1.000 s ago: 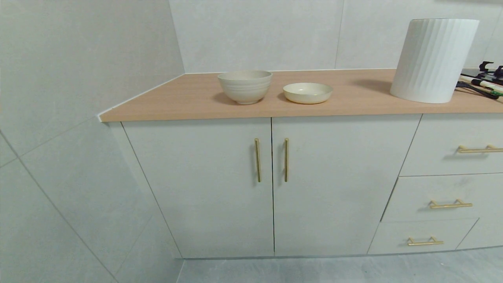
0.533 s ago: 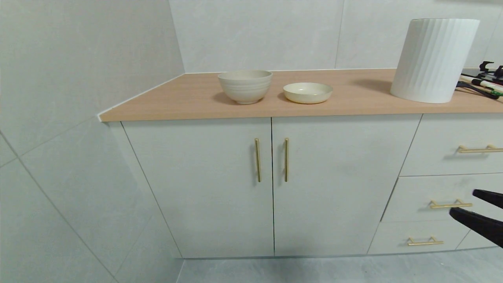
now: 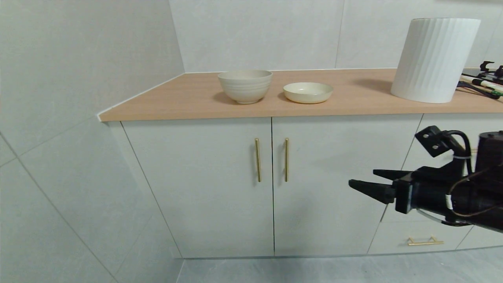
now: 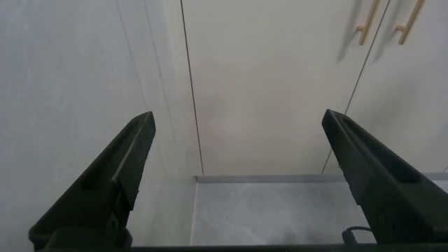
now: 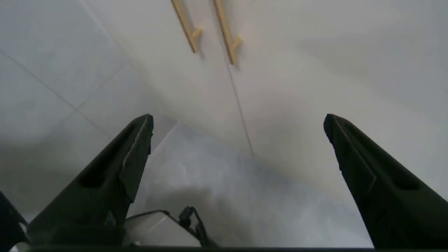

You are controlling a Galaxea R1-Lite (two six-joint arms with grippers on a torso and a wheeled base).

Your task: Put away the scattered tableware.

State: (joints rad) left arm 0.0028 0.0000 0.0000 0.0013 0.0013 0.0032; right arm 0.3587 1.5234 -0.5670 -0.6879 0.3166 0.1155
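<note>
nothing is put away yet, as far as the head view shows. the ribbed bowl [image 3: 245, 85] and the shallow cream dish [image 3: 307, 92] both sit upright on the wooden countertop [image 3: 177, 100] in the upper middle of the frame, near each other but not touching, with the bowl to the left. below them, in the centre of the frame, the two cabinet doors [image 3: 204, 188] are closed, and their brass handles [image 3: 257, 159] stand side by side at the seam.

the right gripper [image 3: 362, 177] is at the right of the frame, level with the doors and pointing toward the handles, well apart from them. its claw is spread open and holds nothing. the left gripper [image 4: 238, 122], seen from its own wrist, faces the lower cabinet and the floor, its claw also wide open and empty.

my reading is that the first step is barely begun: a door has to be opened, then each dish picked up and stowed.
</note>
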